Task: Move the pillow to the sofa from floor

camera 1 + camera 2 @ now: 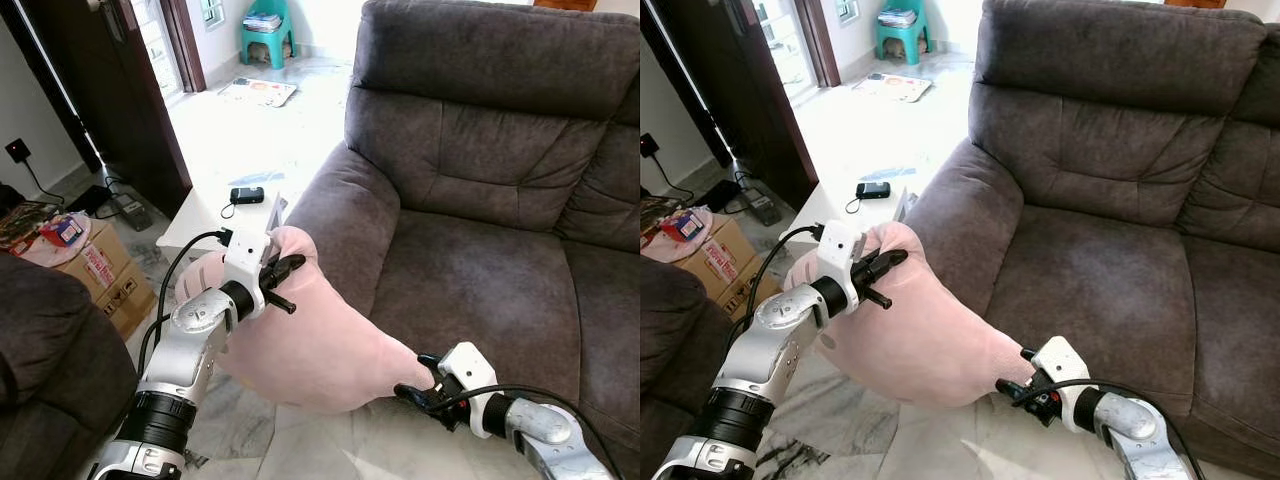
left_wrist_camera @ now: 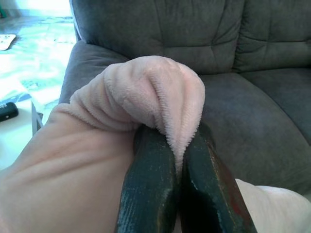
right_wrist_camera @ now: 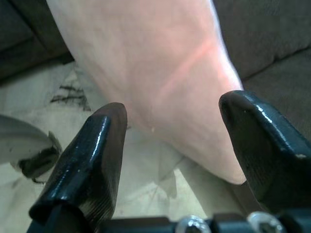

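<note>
- Left gripper [image 1: 285,272]: jaws clamped on a bunched upper corner of the pink pillow [image 1: 320,345]; fold pinched between both fingers [image 2: 150,194]; you hold it off the marble floor [image 1: 400,445], against the sofa [image 1: 480,180] armrest front.
- Right gripper [image 3: 170,145]: jaws wide, nothing held; pillow's lower corner sits just ahead, between the fingers but apart from them.
- Pillow hangs below the seat cushion [image 1: 470,280], not yet on it.
- Step in hand, as you should judge it: advance the right jaws around that lower corner and close; lift both corners level; carry over the seat edge; a one-corner lift risks a slipping fold.
</note>
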{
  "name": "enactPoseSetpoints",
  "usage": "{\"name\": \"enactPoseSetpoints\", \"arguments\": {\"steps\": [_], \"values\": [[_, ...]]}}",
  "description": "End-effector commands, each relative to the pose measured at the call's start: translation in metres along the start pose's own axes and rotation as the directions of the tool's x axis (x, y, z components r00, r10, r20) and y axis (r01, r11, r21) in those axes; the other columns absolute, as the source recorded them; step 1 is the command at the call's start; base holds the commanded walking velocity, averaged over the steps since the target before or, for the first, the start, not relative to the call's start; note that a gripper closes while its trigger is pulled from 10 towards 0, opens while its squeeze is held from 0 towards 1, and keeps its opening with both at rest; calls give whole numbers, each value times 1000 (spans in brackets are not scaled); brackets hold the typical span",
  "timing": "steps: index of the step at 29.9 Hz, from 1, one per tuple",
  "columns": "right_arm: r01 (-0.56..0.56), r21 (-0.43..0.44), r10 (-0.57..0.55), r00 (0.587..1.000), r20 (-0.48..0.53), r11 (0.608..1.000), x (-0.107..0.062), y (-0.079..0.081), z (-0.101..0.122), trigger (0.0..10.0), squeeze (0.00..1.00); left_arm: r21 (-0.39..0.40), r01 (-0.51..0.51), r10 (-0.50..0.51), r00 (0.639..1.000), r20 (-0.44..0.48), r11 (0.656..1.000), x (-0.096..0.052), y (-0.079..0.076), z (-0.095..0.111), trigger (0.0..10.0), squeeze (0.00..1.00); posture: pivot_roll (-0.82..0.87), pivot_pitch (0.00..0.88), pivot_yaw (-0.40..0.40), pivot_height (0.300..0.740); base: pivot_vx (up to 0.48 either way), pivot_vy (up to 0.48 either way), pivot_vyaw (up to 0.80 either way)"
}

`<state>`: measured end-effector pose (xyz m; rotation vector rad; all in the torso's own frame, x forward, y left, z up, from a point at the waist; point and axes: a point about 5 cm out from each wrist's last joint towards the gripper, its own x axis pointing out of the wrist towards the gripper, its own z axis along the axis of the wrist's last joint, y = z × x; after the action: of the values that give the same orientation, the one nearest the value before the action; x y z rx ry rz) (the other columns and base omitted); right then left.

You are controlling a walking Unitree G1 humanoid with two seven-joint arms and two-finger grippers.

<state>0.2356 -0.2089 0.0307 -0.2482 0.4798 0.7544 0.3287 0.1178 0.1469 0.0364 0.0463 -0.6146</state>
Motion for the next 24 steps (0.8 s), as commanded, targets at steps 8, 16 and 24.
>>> {"name": "enactPoseSetpoints", "arguments": {"steps": [8,16,24], "values": [[64,-58,-70,991,-118,996,-1,-4,-21,10000,1000,55,103,-110,983,148,993,0,-10,42,10000,0,-26,1,14,740,0,0,0],[227,-128,-246,955,-164,966,-1,-25,-23,10000,0,56,131,-137,981,137,990,-1,-13,42,10000,0,-19,12,10,740,0,0,0],[157,-99,-172,970,-170,983,4,-16,-27,10000,1000,51,141,-146,980,134,989,-2,-14,43,10000,0,-18,19,9,740,0,0,0]]}}
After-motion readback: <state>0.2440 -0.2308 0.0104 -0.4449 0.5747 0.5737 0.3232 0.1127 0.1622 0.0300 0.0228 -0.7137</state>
